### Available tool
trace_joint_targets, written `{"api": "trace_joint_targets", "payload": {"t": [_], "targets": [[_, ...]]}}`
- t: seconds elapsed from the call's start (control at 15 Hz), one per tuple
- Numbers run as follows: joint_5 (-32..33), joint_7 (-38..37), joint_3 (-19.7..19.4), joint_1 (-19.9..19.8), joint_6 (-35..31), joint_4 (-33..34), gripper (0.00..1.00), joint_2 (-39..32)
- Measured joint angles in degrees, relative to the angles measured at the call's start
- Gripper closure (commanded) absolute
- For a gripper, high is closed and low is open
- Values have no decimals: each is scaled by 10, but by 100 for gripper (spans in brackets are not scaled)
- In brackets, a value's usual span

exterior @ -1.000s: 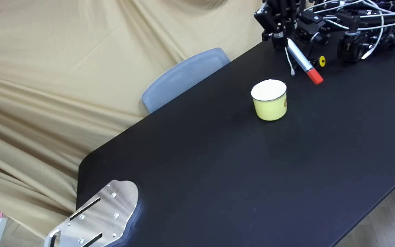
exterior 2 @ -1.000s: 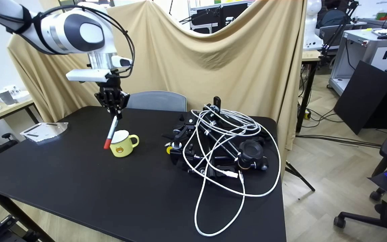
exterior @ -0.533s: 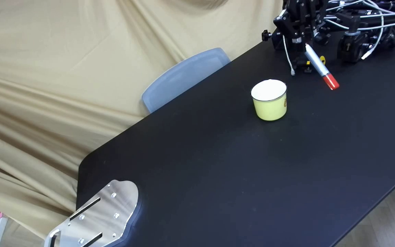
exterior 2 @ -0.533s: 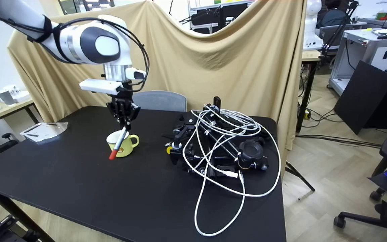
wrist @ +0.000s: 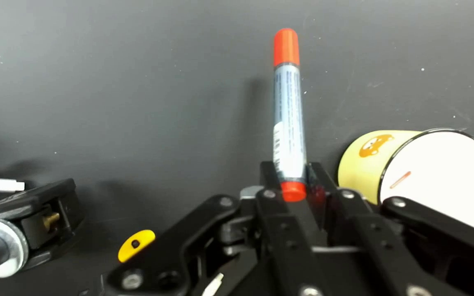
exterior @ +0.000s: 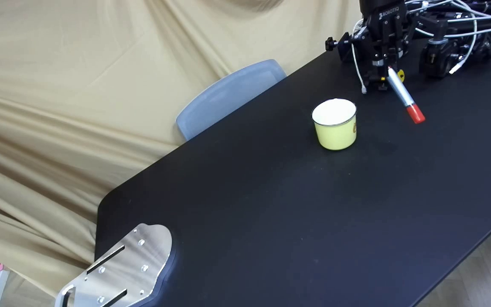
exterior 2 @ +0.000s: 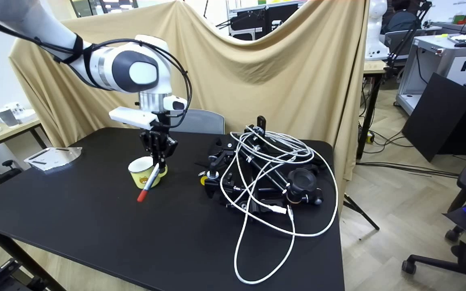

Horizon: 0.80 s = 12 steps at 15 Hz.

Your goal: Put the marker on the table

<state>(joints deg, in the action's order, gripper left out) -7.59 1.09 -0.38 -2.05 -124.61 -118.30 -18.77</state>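
Marker (wrist: 288,119) pinched by one end in hand (wrist: 292,172), held tilted cap-down above surface (exterior: 271,213). In an exterior view, cup (exterior: 336,135) is seen upright left of marker, metal plate (exterior: 124,260) set at near left.

Tilted marker (wrist: 289,117) (red-ended) over table (exterior: 271,213)

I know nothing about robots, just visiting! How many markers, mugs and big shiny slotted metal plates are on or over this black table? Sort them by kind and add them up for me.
Marker: 1, held in the pincer
Yellow mug: 1
Slotted metal plate: 1
Total: 3
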Motion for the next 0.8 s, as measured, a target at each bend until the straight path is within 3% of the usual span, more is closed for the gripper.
{"api": "trace_joint_targets", "payload": {"t": [0.8], "targets": [[-39, 0, -2, -24, -7, 4, 94, -61]]}}
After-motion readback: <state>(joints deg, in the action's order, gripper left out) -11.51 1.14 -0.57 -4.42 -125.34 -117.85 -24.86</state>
